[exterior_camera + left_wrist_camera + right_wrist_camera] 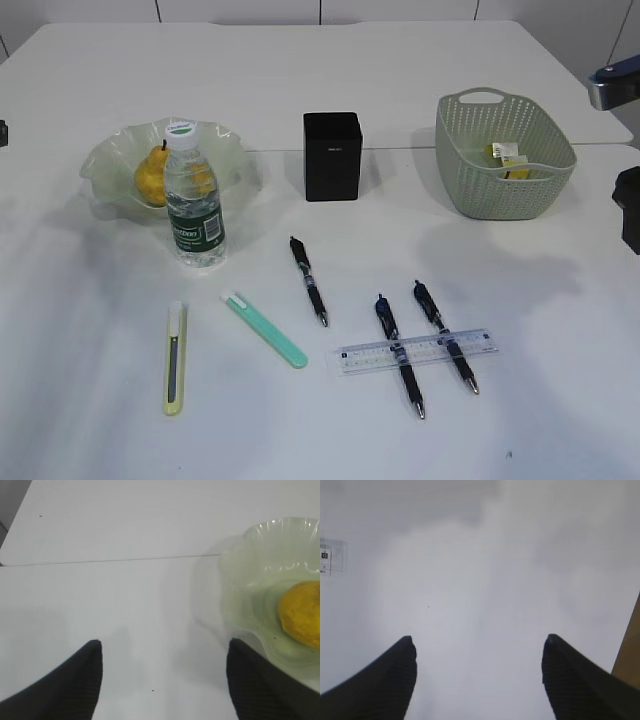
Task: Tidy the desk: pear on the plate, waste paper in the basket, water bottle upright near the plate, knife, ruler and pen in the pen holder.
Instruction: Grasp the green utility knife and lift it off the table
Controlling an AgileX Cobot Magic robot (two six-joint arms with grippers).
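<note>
Pear [151, 176], yellow, sits in plate [105, 160]; both claws gape wide, empty.

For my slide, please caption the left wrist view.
Open left gripper above white table, beside pear in glass plate.

My left pincer [165, 680]: only finger tips in frame, rest cut by bottom edge. My right pincer [477, 675]: same. Pear [151, 176] half hidden behind water bottle [193, 196]; cut by right edge in my left wrist view. Ruler [326, 556]: only blurred end at left edge in my right wrist view. Basket [505, 152] contents too small to identify.
</note>
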